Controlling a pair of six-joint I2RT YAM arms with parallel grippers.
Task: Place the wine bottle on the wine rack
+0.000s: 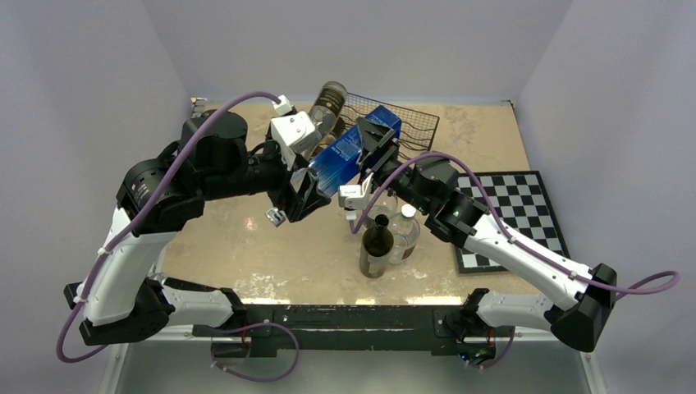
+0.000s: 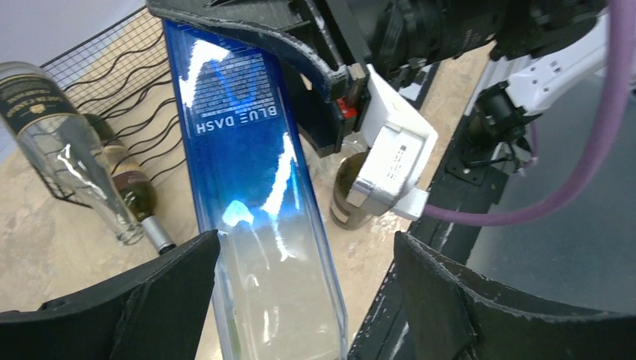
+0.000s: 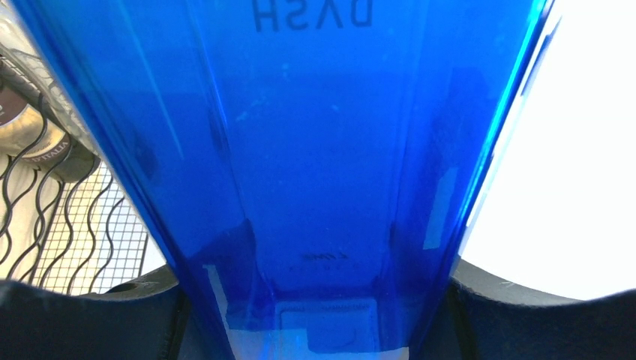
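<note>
While the blue wine bottle (image 1: 343, 156) is hanging in the air on a slant, its far end apparently reaching over the near-left part of the wine rack (image 1: 414, 123), I'm reading this as the carry-and-place step, not yet the set-down.

Starting at the left, the left tool (image 2: 305, 244) is straddling the btl's near, clear-glass end. Its jaws are spread, one finger is sitting just beside the glass & the other is standing off it w/ a visible gap. So it's released and isn't gripping anything.

Just past it, a clear bottle (image 1: 330, 100) w/ a dark label is lying on the rack's left side. A dark bottle (image 2: 131, 184) is lying beside it, so those cradles look taken.

Mid-scene, the right tool (image 1: 376, 141) is clenching the blue btl across its labelled body & seems to be bearing the weight alone.

Nearer the arms, a brown bottle (image 1: 377, 246) & a clear capped bottle (image 1: 404, 232) are standing upright on the table (image 1: 246, 246). They're close together, but I can't tell if they're touching. At far right a chessboard (image 1: 513, 213) is lying flat, well apart from the action.

In my judgement the next move is asking for three things:
- Shifting the blue btl rightward to a free cradle.
- Levelling it along the wavy wires.
- Lowering it until the wires are taking the weight, and only then letting go.

The left tool is placed to steady the loose end, esp. since the glass looks slick.
</note>
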